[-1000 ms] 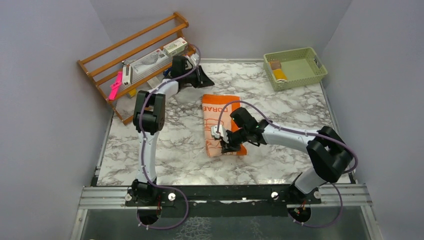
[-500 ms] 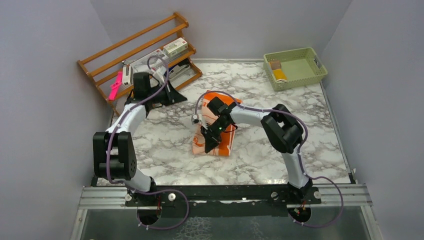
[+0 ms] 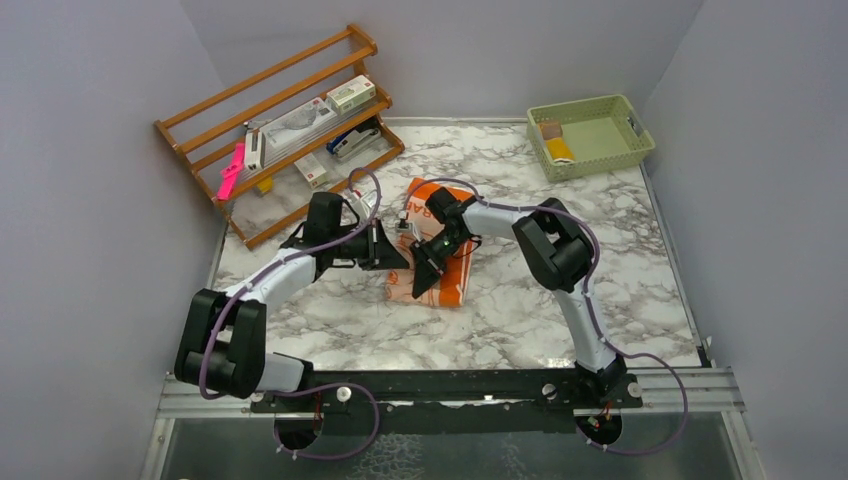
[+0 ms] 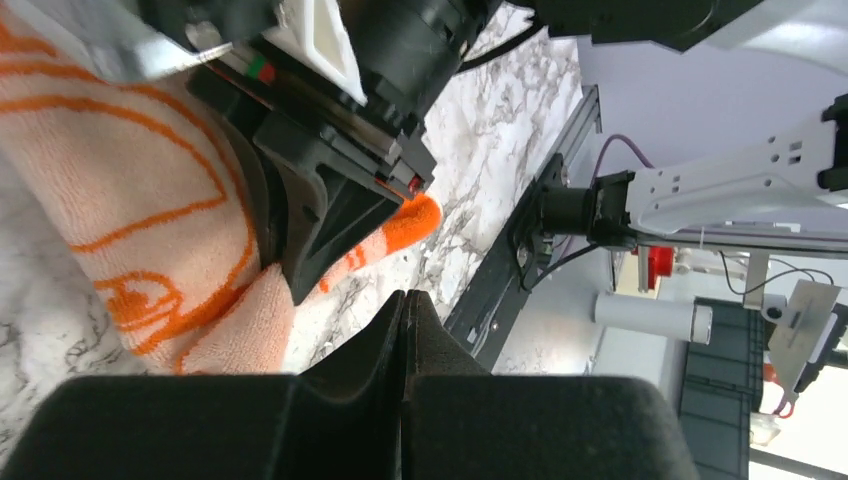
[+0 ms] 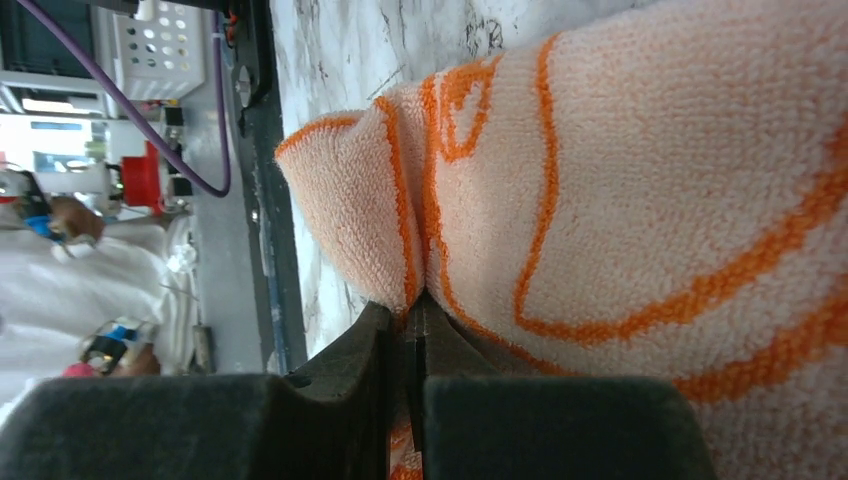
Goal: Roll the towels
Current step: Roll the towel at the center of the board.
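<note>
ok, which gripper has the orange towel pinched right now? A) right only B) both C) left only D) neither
A: the right gripper is shut on a fold of the orange towel, while the left gripper is shut beside the towel with no cloth between its fingers.

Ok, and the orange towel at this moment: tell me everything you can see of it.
The orange towel is soft terry cloth, pale peach with orange outline drawings and an orange border. It lies bunched and partly folded on the marble-patterned table, not yet a roll. The right pincer is shut on a pinched fold at its near end. The left pincer, shut and empty, sits close beside its left edge.
</note>
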You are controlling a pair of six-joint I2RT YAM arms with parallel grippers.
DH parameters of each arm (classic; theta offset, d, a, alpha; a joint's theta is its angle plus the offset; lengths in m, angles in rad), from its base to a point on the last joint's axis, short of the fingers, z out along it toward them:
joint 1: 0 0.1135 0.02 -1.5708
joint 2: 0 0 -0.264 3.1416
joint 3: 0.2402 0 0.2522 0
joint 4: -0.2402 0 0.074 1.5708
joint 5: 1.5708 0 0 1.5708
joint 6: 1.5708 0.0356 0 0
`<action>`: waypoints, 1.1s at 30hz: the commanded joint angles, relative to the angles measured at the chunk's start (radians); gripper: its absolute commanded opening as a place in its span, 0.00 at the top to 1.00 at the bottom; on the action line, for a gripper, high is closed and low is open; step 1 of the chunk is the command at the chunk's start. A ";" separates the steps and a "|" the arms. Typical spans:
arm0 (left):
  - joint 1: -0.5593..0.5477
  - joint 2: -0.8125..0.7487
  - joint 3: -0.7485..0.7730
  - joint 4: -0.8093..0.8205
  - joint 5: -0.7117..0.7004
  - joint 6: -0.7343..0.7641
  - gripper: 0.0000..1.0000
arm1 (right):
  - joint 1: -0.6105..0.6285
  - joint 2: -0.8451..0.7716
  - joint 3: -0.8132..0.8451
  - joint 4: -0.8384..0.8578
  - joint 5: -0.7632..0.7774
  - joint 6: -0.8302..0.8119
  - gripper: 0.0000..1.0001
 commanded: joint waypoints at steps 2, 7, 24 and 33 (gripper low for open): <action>-0.015 -0.017 -0.080 0.099 0.061 -0.099 1.00 | -0.016 0.051 0.002 0.068 -0.004 0.093 0.99; -0.015 -0.014 -0.159 0.103 0.048 -0.112 1.00 | -0.045 0.055 -0.010 0.112 -0.013 0.155 0.99; -0.006 0.279 -0.180 0.315 -0.125 -0.182 1.00 | -0.048 0.000 -0.043 0.125 0.082 0.142 0.99; -0.004 0.385 -0.195 0.323 -0.161 -0.180 1.00 | -0.048 -0.249 -0.224 0.201 0.267 0.113 0.68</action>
